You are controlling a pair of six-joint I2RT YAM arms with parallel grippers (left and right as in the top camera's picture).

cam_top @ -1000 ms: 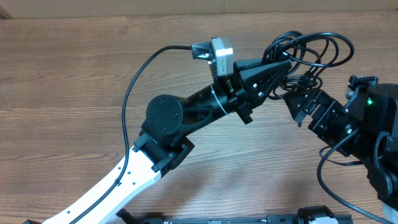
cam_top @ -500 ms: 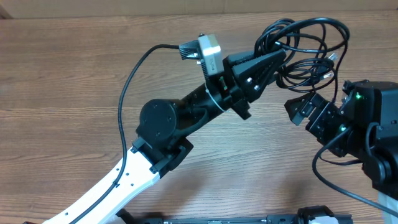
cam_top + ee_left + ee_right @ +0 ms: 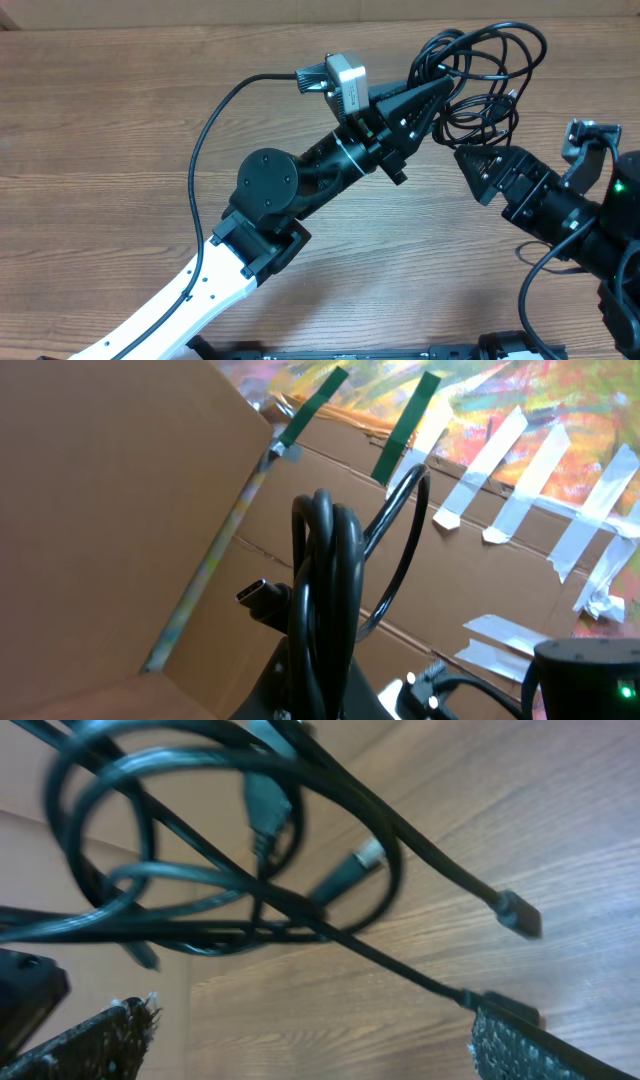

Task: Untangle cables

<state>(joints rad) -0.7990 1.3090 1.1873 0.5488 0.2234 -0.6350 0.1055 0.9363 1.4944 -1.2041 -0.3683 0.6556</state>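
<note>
A: Hanging where, the cables [image 3: 325, 600]?
B: Over the far right of the wooden table [image 3: 120, 120], with the left gripper [image 3: 452, 88] clamped on the bundle.
A: And the right gripper [image 3: 480, 165]?
B: Just below the loops, jaws wide apart, not touching them.

A bundle of black cables [image 3: 322, 590] stands upright at centre, one plug [image 3: 262, 600] jutting left. Taped cardboard [image 3: 110, 510] rises behind.

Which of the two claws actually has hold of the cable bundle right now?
The left claw, which is shut on the cables. The right claw stands wide open just below the bundle, gripping nothing.
</note>
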